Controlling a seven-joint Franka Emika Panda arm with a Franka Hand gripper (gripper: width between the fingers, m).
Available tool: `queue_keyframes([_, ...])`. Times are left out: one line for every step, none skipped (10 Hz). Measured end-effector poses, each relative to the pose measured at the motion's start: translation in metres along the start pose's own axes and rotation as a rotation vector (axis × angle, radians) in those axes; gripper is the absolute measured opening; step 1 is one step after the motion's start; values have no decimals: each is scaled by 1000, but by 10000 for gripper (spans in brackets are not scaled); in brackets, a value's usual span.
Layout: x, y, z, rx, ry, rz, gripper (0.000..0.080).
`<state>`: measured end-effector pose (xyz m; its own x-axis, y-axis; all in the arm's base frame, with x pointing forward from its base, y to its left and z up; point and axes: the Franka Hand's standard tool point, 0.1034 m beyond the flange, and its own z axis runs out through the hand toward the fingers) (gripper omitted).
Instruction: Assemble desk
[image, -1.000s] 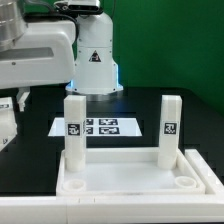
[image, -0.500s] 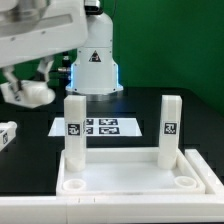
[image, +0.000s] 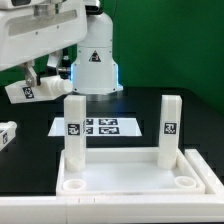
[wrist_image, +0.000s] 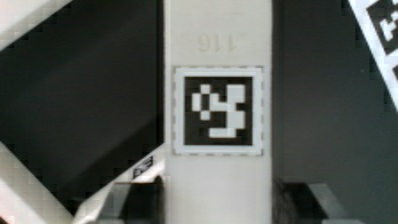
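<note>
I read no words. Raised leg (wrist_image: 215, 30): square black-and-white tag (wrist_image: 217, 110), faint embossed number 116 above, upside down. Same tags on the standing leg at the exterior view's left (image: 73, 108), the standing leg at its right (image: 169, 108), and the marker board (image: 110, 127). Triangle sign (image: 94, 57) on the robot base (image: 100, 75).

The gripper (image: 38, 80), clamped on a leg (image: 24, 91), has lifted it from the exterior view's left edge and carried it higher and slightly rightward.

I read the dark counter (image: 35, 160) as carrying the tabletop (image: 125, 172) in front, the marker board (image: 100, 127) behind it, and one loose leg (image: 5, 135) at the exterior view's left edge.
</note>
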<state>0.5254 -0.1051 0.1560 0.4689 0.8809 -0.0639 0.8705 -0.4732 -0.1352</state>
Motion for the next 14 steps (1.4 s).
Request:
queue_keyframes([-2, -11, -8, -5, 17, -148, 281])
queue_keyframes([-8, -24, -13, -5, 33, -289, 281])
queue_keyframes([-17, -36, -14, -2, 64, -432, 281])
queue_keyframes([-27, -46, -6, 9, 95, -489, 281])
queue_keyframes([-33, -43, 4, 20, 87, -490, 281])
queue_keyframes([-32, -43, 4, 17, 83, -570, 281])
queue_keyframes([-32, -43, 4, 15, 84, -613, 281])
queue_keyframes([-32, -45, 8, 14, 97, -738, 281])
queue_keyframes([-28, -49, 20, 27, 122, -857, 281])
queue_keyframes([-27, -52, 31, 43, 133, -942, 281])
queue_keyframes([-26, -56, 43, 67, 141, -1063, 281])
queue_keyframes([-29, -59, 56, 108, 156, -1166, 281])
queue_keyframes([-31, -55, 55, 109, 145, -1178, 281])
queue_keyframes([-34, -55, 54, 105, 141, -1253, 281])
